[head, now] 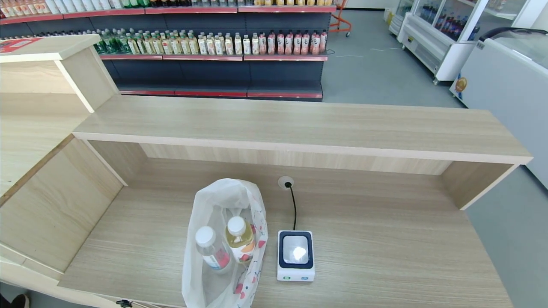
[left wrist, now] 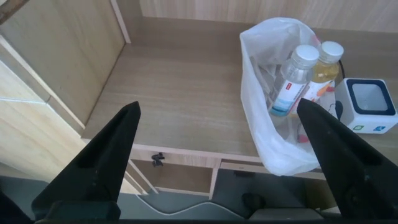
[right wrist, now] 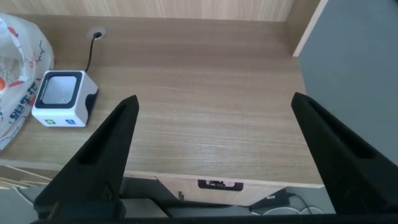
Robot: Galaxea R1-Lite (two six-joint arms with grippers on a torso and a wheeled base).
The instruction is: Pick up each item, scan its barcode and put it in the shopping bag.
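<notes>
A translucent white shopping bag stands on the wooden counter, holding two bottles. One is a clear bottle with a red label, the other a yellow drink bottle; both have white caps. Right of the bag sits the white barcode scanner with its dark glass top. In the left wrist view the bag and both bottles lie ahead of my open left gripper, which hangs back off the counter's near edge. My right gripper is open too, held off the near edge, with the scanner off to one side.
A black cable runs from the scanner to a grommet hole at the back of the counter. A raised wooden ledge walls the far side, and side panels close both ends. Store shelves with bottles and freezers stand beyond.
</notes>
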